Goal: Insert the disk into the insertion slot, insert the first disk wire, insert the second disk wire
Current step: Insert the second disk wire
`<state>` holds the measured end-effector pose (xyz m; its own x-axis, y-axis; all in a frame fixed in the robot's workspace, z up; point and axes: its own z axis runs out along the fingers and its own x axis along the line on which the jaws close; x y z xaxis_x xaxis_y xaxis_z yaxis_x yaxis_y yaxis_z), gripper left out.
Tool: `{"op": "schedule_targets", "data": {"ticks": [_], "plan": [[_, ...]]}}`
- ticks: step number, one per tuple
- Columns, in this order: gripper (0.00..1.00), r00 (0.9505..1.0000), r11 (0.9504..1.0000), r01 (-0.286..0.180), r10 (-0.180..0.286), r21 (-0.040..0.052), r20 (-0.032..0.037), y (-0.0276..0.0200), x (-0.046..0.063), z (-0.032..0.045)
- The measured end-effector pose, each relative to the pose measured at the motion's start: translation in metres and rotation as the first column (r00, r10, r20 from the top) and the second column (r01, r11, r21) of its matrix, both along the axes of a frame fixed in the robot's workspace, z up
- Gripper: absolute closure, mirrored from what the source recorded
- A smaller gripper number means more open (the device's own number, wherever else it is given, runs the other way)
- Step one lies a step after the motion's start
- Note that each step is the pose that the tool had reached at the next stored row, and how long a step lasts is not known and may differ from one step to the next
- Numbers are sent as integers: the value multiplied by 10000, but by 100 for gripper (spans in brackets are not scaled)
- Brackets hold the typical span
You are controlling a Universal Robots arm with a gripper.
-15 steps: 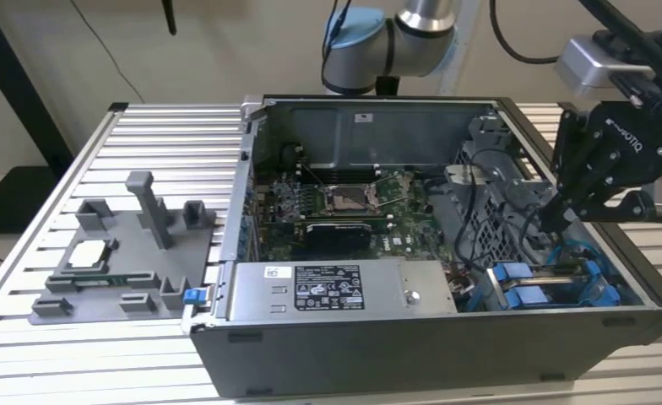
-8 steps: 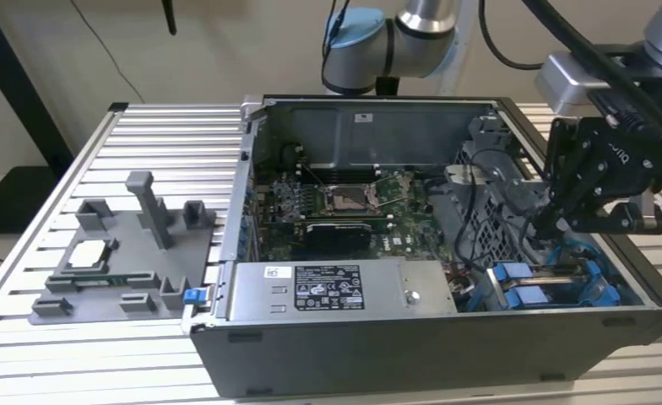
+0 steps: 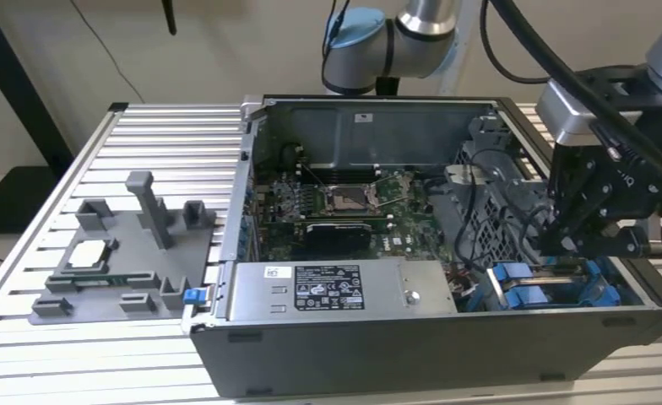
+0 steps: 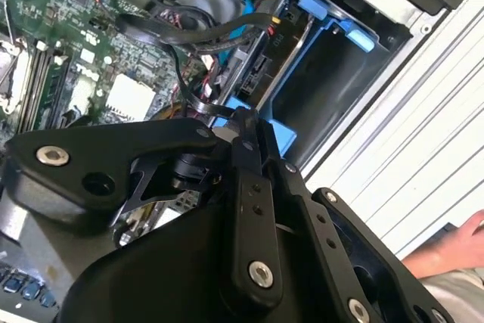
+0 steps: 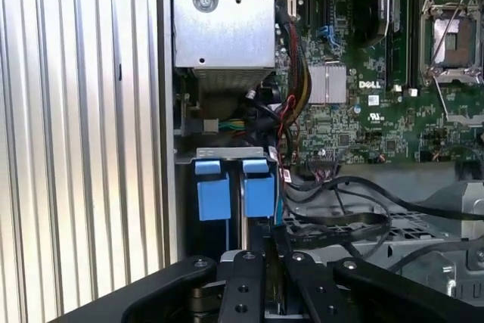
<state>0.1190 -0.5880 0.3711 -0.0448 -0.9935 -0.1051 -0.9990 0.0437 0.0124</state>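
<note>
Exterior view: the open computer case (image 3: 444, 253) lay on the slatted surface (image 3: 38, 354), and the pincer (image 3: 584, 240) hung low over the corner of the case nearest the exterior view's right, directly above the insertion slot (image 3: 539, 291) with its blue latches. The grey power-supply box (image 3: 343, 291) sat just beside the slot, toward the exterior view's left, and the motherboard (image 3: 348, 207) lay beyond it. Second wrist view: the pincer (image 4: 242, 122) stood with its fingers drawn together, apparently on a dark cable (image 4: 204, 32) at the mouth of the slot; whether a connector was actually held could not be told. The blue carrier of the disk (image 4: 333, 24) sat inside the insertion slot (image 4: 302, 73), so the disk appeared already seated, its long axis running down into the cage and away from the pincer. A person's hand (image 4: 454, 247) showed past the edge of the slatted surface. First wrist view: the two blue latches (image 5: 234, 187) of the slot lay immediately ahead of the pincer (image 5: 268, 243), between it and the power-supply box (image 5: 223, 24); black cables (image 5: 355, 209) trailed from the slot toward the motherboard (image 5: 363, 111). The wire work therefore turned on the short gap straight ahead of the fingertips.
</note>
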Motion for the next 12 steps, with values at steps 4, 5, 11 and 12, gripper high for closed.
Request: {"op": "schedule_targets", "data": {"ticks": [4,5,11,12], "plan": [[100,10000,10000,-21,21,-2,52,-5,5,-50],[100,10000,10000,-39,39,-1,66,-5,12,-58],[100,9997,9998,-189,189,-2,125,-5,81,-85],[100,9997,9998,-219,219,-2,135,-5,94,-91]]}}
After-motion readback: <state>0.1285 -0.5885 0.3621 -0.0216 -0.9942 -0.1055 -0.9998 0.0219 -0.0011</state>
